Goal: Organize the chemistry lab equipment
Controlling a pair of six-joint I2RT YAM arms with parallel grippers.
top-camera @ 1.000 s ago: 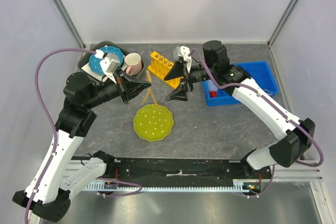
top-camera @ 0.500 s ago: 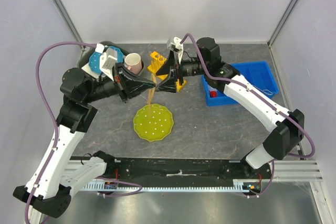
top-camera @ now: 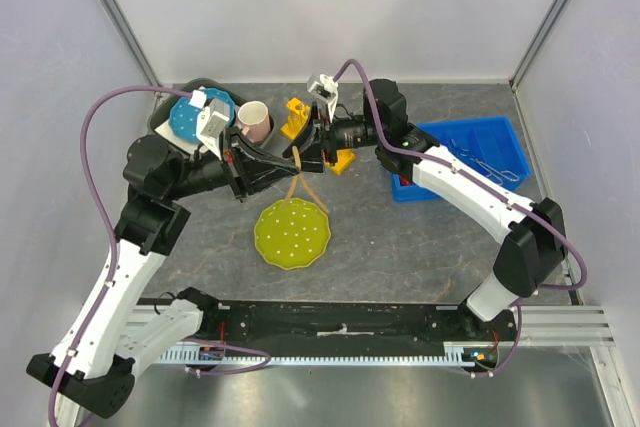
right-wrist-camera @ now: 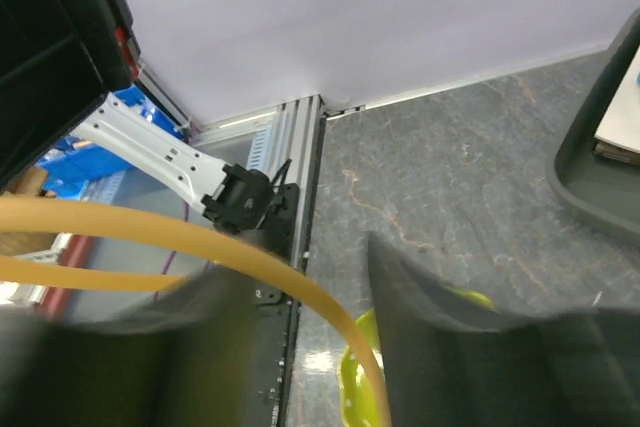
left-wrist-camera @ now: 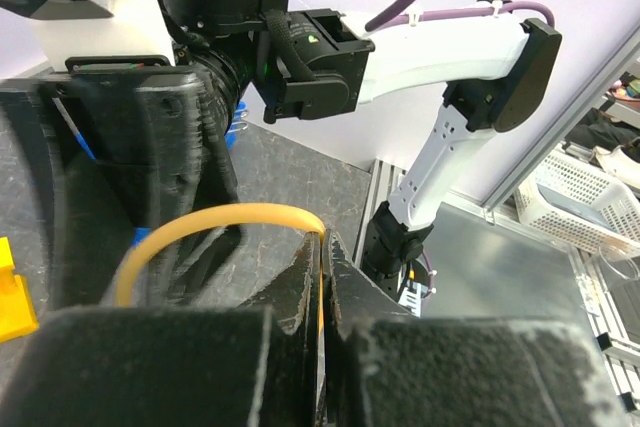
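Note:
An amber rubber tube (top-camera: 297,183) hangs in a loop above the yellow-green plate, and my left gripper (top-camera: 293,158) is shut on it. In the left wrist view the tube (left-wrist-camera: 220,215) arches up out of the pinched jaws of the left gripper (left-wrist-camera: 325,272). My right gripper (top-camera: 311,152) faces the left one tip to tip. Its jaws stand apart, and the tube (right-wrist-camera: 250,257) runs through the gap of the right gripper (right-wrist-camera: 310,347). The yellow test-tube rack (top-camera: 296,115) sits behind, partly hidden by the right gripper.
A dotted yellow-green plate (top-camera: 291,234) lies mid-table under the tube. A pink mug (top-camera: 253,121) and a blue plate (top-camera: 185,117) in a dark tray (top-camera: 160,125) are at the back left. A blue bin (top-camera: 480,152) holding a red-capped bottle (top-camera: 405,179) is at the right.
The right arm swung left from beside the rack to meet the left gripper, and its jaws narrowed around the tube. The left gripper kept its hold and shifted slightly right.

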